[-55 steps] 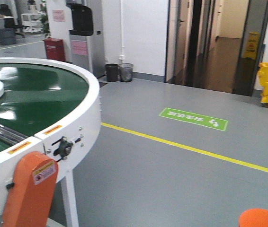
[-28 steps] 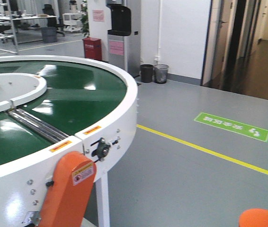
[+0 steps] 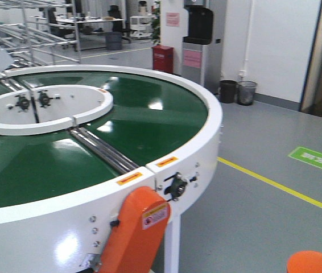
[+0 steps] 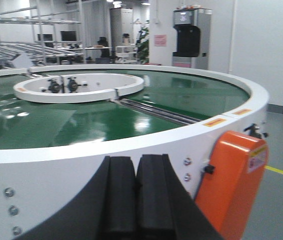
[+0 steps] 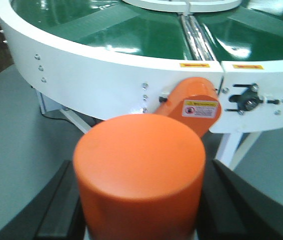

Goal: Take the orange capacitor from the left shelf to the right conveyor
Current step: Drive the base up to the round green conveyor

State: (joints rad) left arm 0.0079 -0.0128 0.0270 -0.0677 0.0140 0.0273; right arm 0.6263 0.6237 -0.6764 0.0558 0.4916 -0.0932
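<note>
While right tool (image 5: 142, 212) clamps orange capacitor (image 5: 139, 167), left tool (image 4: 135, 195) pressed together; guard label (image 5: 199, 109) unreadable.

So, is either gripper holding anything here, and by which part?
The right gripper holds the orange capacitor by its lower sides, top free. The left gripper is shut, empty.

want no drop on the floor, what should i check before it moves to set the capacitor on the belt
1. Grip: ok, the right gripper holds the orange capacitor between both fingers.
2. Spare left gripper empty and shut: ok.
3. Capacitor over the green belt: not ok, it sits outside the white rim.
4. Path ahead: likely not ok, the orange guard is straight in front.
5. Near belt free: ok.
6. Belt stopped: cannot tell.
</note>
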